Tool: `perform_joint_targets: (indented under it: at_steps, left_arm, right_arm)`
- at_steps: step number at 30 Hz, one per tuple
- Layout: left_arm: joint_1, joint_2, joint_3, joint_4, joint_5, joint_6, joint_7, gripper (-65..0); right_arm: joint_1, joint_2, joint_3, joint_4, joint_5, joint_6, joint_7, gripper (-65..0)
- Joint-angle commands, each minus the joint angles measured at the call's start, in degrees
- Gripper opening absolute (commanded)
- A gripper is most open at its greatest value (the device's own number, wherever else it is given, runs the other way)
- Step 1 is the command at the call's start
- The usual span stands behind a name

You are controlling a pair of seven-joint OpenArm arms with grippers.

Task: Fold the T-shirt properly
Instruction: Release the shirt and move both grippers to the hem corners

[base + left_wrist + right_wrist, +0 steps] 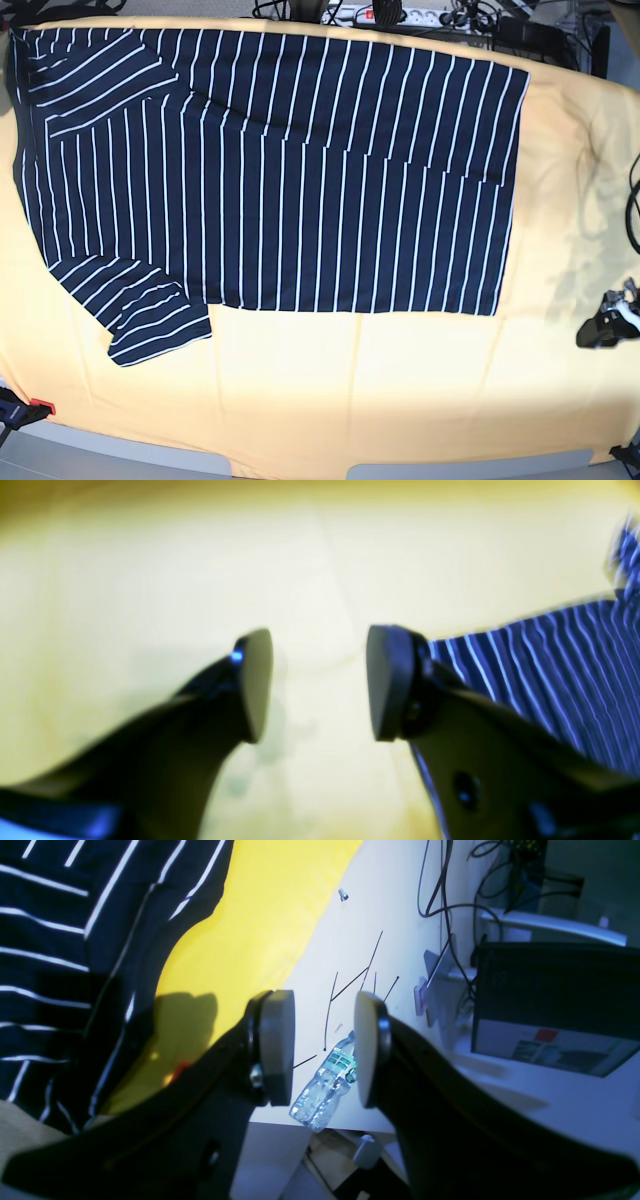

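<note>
A yellow cloth [400,380] covers the bench, and on it we see the shirt [300,170] spread flat across the far half, one sleeve [140,305] angling toward the near edge. Our left end effector [320,685] hovers over bare yellow beside the shirt's edge, jaws apart and empty. Our right end effector [324,1047] hangs past the bench side, jaws apart, nothing between them, a water bottle [325,1085] lying below.

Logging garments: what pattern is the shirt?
Dark navy shirt with thin white stripes; clearest in the base view.
</note>
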Motion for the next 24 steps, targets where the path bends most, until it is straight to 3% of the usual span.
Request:
perform_joint_targets:
  at_steps: [1, 5, 10, 20, 24]
  left_arm:
    - [-1.1, 0.3, -0.4, -2.8, -2.2, -0.3, -0.6, -28.5]
    - [-1.1, 5.6, -0.4, -12.1, -6.2, -0.3, -0.7, -27.5]
    - [-1.2, 10.8, -0.4, -14.4, -5.7, -0.3, -0.7, -27.5]
    - [-1.4, 20.1, -0.4, -14.4, 5.5, -0.3, -3.2, -27.5]
    - [-1.4, 22.2, -0.4, -14.4, 6.3, -0.3, -0.1, -27.5]
  right_arm:
    - [0.0, 0.9, 0.8, 0.4, -1.0, -0.6, 1.3, -42.3]
    - [0.0, 1.0, 0.8, 0.4, -0.8, -0.6, 4.7, -42.3]
    - [0.0, 1.0, 0.8, 0.4, -0.6, -1.1, 4.7, -42.3]
    - [0.0, 0.8, 0.8, 0.4, -0.6, -1.9, 4.0, -42.3]
    - [0.0, 0.8, 0.8, 0.4, -0.6, -1.9, 4.3, -42.3]
